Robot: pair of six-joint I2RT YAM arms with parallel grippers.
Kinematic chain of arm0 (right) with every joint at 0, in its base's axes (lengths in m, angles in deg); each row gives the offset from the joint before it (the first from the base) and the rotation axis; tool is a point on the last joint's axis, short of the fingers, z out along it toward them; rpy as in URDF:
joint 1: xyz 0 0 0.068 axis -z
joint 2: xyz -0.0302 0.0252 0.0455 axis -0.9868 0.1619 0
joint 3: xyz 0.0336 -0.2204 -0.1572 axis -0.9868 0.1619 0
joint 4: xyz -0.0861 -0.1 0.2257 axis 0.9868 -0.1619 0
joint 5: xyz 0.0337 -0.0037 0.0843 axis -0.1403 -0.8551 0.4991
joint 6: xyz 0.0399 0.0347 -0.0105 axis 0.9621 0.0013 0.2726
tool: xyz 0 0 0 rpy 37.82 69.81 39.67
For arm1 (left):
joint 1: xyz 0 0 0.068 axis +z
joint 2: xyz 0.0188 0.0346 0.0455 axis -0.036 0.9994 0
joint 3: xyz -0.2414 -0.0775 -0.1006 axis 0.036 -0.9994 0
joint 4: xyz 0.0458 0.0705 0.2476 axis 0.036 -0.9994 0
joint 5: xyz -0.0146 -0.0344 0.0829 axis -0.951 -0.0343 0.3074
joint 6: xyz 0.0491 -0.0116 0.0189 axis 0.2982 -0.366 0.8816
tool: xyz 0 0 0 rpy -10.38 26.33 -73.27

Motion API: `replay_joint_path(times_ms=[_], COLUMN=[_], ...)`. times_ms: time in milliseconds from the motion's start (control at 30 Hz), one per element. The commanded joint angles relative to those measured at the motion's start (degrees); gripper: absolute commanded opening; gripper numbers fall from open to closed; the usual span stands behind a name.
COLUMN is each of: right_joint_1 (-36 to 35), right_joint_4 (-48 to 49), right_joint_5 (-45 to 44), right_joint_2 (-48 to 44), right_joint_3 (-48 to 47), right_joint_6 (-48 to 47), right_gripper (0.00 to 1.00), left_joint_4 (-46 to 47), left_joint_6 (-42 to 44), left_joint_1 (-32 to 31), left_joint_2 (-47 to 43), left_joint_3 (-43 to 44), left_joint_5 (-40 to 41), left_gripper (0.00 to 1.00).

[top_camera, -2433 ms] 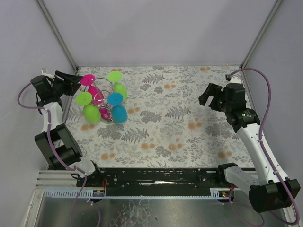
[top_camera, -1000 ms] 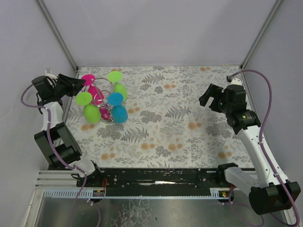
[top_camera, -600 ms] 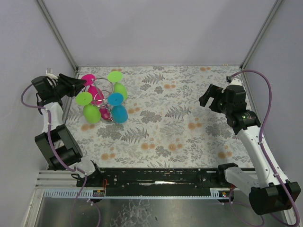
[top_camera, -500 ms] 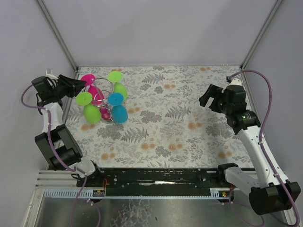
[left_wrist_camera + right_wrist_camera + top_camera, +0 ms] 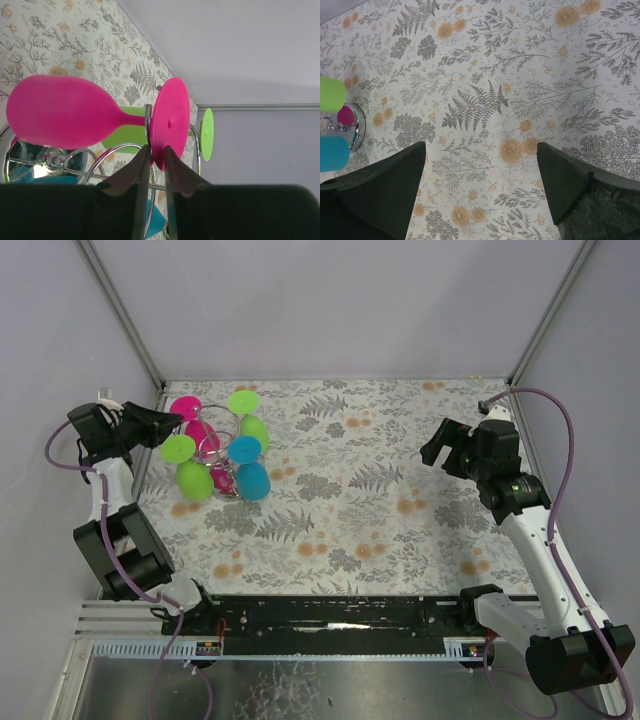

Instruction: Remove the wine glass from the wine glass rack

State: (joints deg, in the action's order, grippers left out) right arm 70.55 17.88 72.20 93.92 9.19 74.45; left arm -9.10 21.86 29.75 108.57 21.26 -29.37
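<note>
The wine glass rack point(image 5: 212, 445), a silver wire stand, stands at the table's far left and holds several upside-down plastic glasses: pink, green and blue. My left gripper point(image 5: 168, 423) is at the rack's left side. In the left wrist view its fingers point(image 5: 155, 150) are shut on the rim of the pink wine glass's round foot point(image 5: 170, 122). The pink bowl point(image 5: 60, 112) hangs to the left, and the foot still sits in the rack's wire loop point(image 5: 148, 120). My right gripper point(image 5: 440, 445) is open and empty over the table at the far right.
A green glass foot point(image 5: 206, 134) hangs just beyond the pink one. A green glass point(image 5: 193, 480) and a blue glass point(image 5: 251, 480) hang on the rack's near side. The rack's round base point(image 5: 355, 127) shows at the left of the right wrist view. Grey walls stand close behind and left.
My left gripper has edged in toward the rack and closed on the pink glass's foot. The right arm has not moved.
</note>
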Motion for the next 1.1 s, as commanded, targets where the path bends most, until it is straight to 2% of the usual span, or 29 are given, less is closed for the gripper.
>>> replay_joint_path(times_ms=[0, 167, 267, 600, 933, 1067], right_joint_1=[-0.24, -0.23, -0.15, -0.21, -0.22, -0.18], right_joint_4=[1.61, 1.61, 1.62, 2.39, 2.53, 2.45], right_joint_5=[-0.89, -0.96, -1.06, -0.72, -0.96, -1.15], right_joint_2=[-0.34, 0.01, 0.16, 0.9, 1.34, 1.32], right_joint_3=[-0.65, -0.73, -0.82, -0.61, -0.83, -0.83], right_joint_6=[-1.15, -1.4, -1.53, -1.32, -1.36, -1.34], right_gripper=[0.99, 0.99, 0.99, 0.99, 0.99, 0.99], left_joint_4=[-0.31, -1.06, -1.86, -0.81, 8.84, 10.7], left_joint_6=[-0.1, -0.69, -1.36, -7.05, -18.43, -20.24], left_joint_1=[-0.17, -0.04, 0.37, 1.85, 3.05, 3.57], left_joint_2=[-1.81, -1.66, -1.86, -2.24, -1.86, -2.05], left_joint_3=[-0.85, -0.78, -0.45, -0.63, -4.07, -4.25], left_joint_5=[-2.2, -3.7, -4.46, -5.97, -7.56, -7.71], left_gripper=[0.13, 0.07, 0.0, 0.0, 0.0, 0.0])
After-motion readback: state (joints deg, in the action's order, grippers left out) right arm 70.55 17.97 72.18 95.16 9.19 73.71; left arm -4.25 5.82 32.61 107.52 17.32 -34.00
